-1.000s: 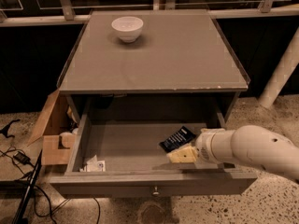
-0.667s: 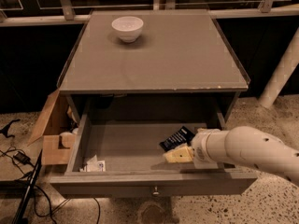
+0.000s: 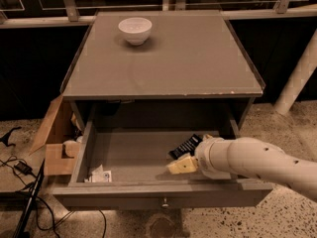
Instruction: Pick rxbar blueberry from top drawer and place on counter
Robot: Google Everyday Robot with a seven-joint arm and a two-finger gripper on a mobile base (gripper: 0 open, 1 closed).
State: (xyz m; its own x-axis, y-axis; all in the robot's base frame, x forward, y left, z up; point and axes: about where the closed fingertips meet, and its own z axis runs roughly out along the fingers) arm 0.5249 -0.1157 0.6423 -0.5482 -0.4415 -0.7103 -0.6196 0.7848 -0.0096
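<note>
The top drawer (image 3: 148, 195) is pulled open below the counter (image 3: 188, 58). The rxbar blueberry (image 3: 185, 146), a dark bar with white text, lies flat on the drawer floor at the right, tilted diagonally. My gripper (image 3: 181, 164) is low inside the drawer, over the bar's right end, with one open finger in front of it and the other behind. The white forearm (image 3: 252, 160) comes in from the right over the drawer's front corner and hides the drawer's right end.
A white bowl (image 3: 134, 30) stands at the back left of the counter. A white crumpled paper scrap (image 3: 100, 175) lies in the drawer's front left corner. A tan cardboard box (image 3: 55, 143) stands on the floor to the left. Cables (image 3: 22, 182) run on the floor.
My gripper has shifted slightly left over the bar. The bar and the drawer have not moved.
</note>
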